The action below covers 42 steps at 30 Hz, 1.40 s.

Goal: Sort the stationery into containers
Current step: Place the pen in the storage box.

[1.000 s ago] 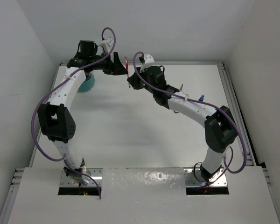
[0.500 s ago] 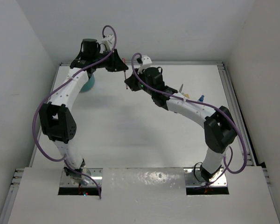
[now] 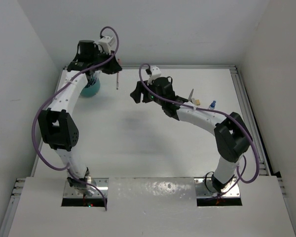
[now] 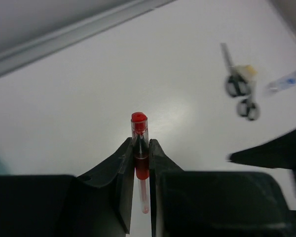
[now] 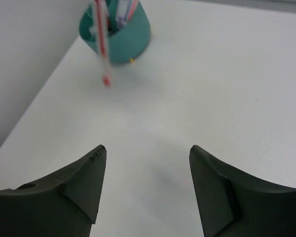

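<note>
My left gripper is shut on a red pen, which hangs from it above the table just right of the teal container. In the right wrist view the same pen dangles in front of the container, which holds several pens. My right gripper is open with nothing between its fingers, a short way right of the pen. Two black-handled scissors, a beige block and a blue-capped bottle lie together further right.
A raised metal rail borders the table's far edge. White walls close in on the left and right. The scissors and bottle lie close beside my right forearm.
The right gripper opened and let go of the red pen. The left gripper shut on it and carried it left toward the teal container. The right gripper drew back slightly.
</note>
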Available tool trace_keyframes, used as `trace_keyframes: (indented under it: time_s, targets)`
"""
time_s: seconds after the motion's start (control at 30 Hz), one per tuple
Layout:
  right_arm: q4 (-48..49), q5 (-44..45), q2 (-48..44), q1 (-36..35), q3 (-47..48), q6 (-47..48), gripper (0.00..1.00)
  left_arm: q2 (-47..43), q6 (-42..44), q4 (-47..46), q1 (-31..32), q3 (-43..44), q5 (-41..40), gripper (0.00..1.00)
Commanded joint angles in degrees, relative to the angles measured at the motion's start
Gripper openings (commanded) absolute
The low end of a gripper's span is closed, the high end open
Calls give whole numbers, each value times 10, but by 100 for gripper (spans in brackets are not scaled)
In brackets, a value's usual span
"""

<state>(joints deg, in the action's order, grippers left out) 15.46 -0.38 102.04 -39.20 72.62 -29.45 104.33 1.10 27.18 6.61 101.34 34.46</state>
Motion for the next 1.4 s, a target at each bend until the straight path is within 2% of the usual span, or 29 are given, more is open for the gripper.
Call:
trace_keyframes:
  time_s: [0.0,0.07,0.13,0.2,0.43,0.73,0.87,1.0,1.37]
  targets:
    - [32,3,-41,15,-45,12,67,-26,183,2,-42,14,-138,0]
    - [31,3,-53,19,-64,16,67,-33,269,-28,-61,-6,-179,0]
    - [30,3,-60,25,-75,16,67,-40,329,-56,-86,-41,-181,0]
    - [31,3,-59,28,-85,16,67,-44,354,-105,-106,-75,-166,0]
    - [24,0,-55,35,-98,12,66,-33,439,-215,-150,-155,-28,0]
    - [10,3,-64,51,-109,9,66,11,424,-261,-171,-153,38,0]
    - [4,3,-63,54,-107,10,65,21,392,-261,-172,-151,53,0]
    - [-3,3,-64,55,-105,13,66,28,366,-302,-176,-168,59,0]
    - [-30,13,-76,58,-105,22,66,51,367,-344,-181,-193,72,0]
